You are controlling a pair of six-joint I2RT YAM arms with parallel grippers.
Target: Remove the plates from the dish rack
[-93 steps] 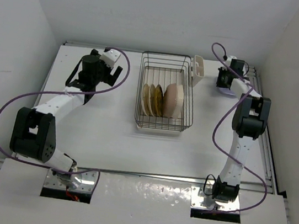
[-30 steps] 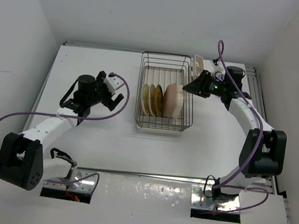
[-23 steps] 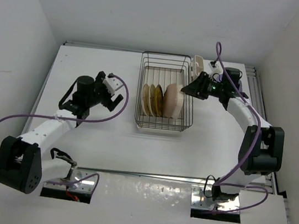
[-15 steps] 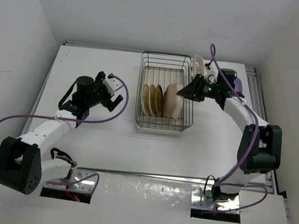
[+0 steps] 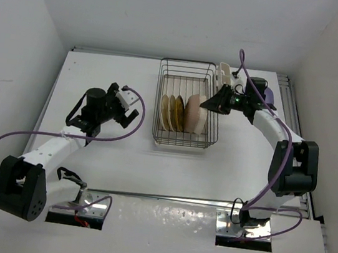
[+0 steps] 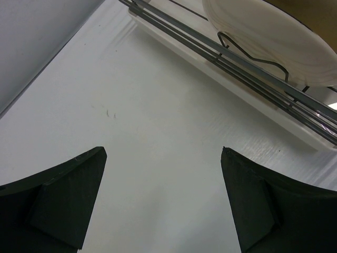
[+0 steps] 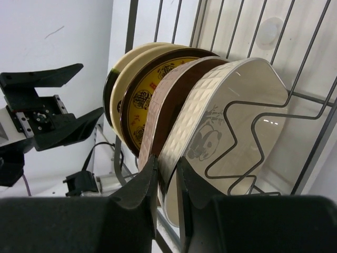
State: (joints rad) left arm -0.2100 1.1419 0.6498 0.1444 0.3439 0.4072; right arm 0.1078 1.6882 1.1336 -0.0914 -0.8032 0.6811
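The dish rack point(image 5: 189, 70) stands at the table's back middle with several plates upright in it: a cream one point(image 5: 164, 112), a yellow-gold one point(image 5: 176, 112) and a pinkish-beige rounded-square one point(image 5: 197, 113). My right gripper point(image 5: 208, 104) reaches in from the right. In the right wrist view its fingers point(image 7: 166, 167) pinch the rim of the pinkish-beige plate point(image 7: 231, 121), which has a panda print. Beside that plate stand a brown-backed plate point(image 7: 158, 105) and the yellow-gold plate point(image 7: 141, 96). My left gripper point(image 5: 126, 102) hovers open left of the rack point(image 6: 231, 58), holding nothing.
A white cutlery cup point(image 5: 223, 76) is clipped to the rack's far right corner. A lavender plate point(image 5: 268, 98) lies on the table at the far right, partly behind the right arm. Walls close in the table on the left, back and right.
The right arm swung from the far right corner to the rack and set its fingers on the pinkish-beige plate's rim. The left arm drew back toward the near left and has held still lately.
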